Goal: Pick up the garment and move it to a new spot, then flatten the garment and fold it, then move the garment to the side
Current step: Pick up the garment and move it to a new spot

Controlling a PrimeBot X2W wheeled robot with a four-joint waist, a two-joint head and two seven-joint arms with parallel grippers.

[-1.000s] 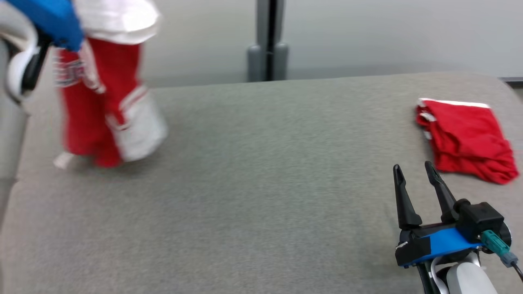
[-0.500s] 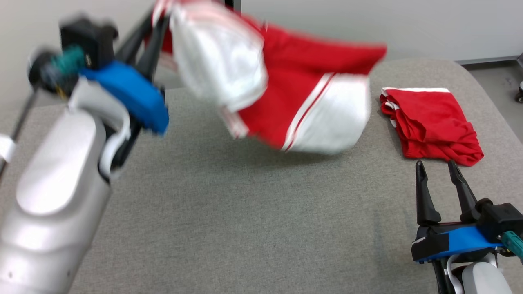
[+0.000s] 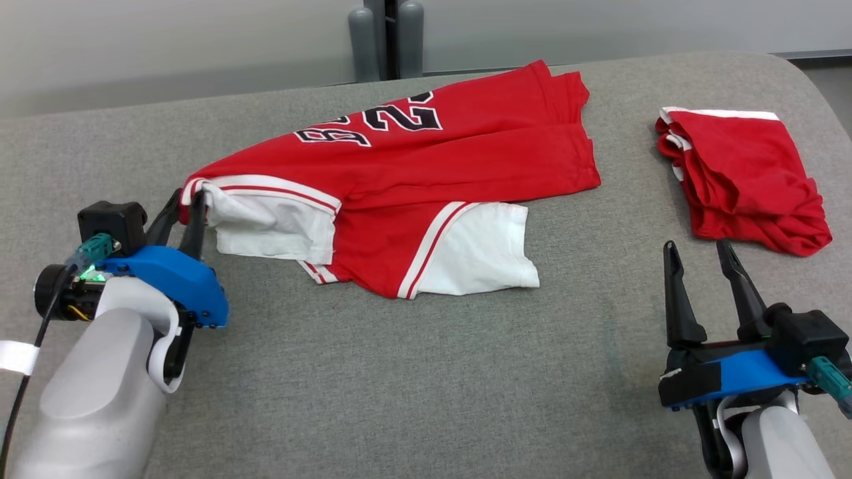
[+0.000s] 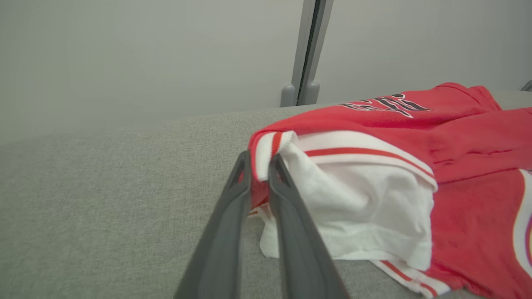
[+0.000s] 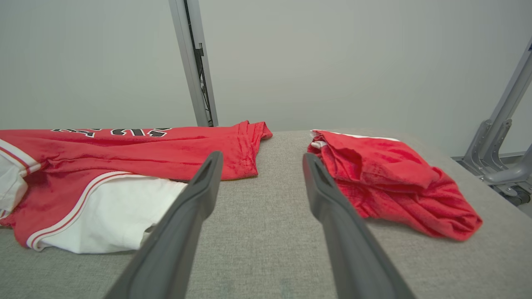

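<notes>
The garment (image 3: 452, 159) is a red jersey with white panels and black numbers, lying spread and rumpled across the grey table (image 3: 399, 372). My left gripper (image 3: 188, 199) is at the garment's left end, shut on its red-and-white trimmed edge. The left wrist view shows the fingers (image 4: 286, 207) pinching that trim, with the garment (image 4: 374, 182) stretching away to the right. My right gripper (image 3: 695, 246) stands open near the front right of the table with nothing between its fingers. In the right wrist view it (image 5: 262, 160) points at bare table, with the garment (image 5: 166, 145) to its left.
A second red garment (image 3: 745, 179), folded in a loose pile, lies at the table's right side just beyond my right gripper, and appears in the right wrist view (image 5: 386, 178). A grey post (image 3: 386, 40) stands behind the table. The table's rounded right edge is close by.
The garment was hanging and swinging in the air from my left gripper; now it lies spread on the table. My left arm has come down low. The head camera has shifted.
</notes>
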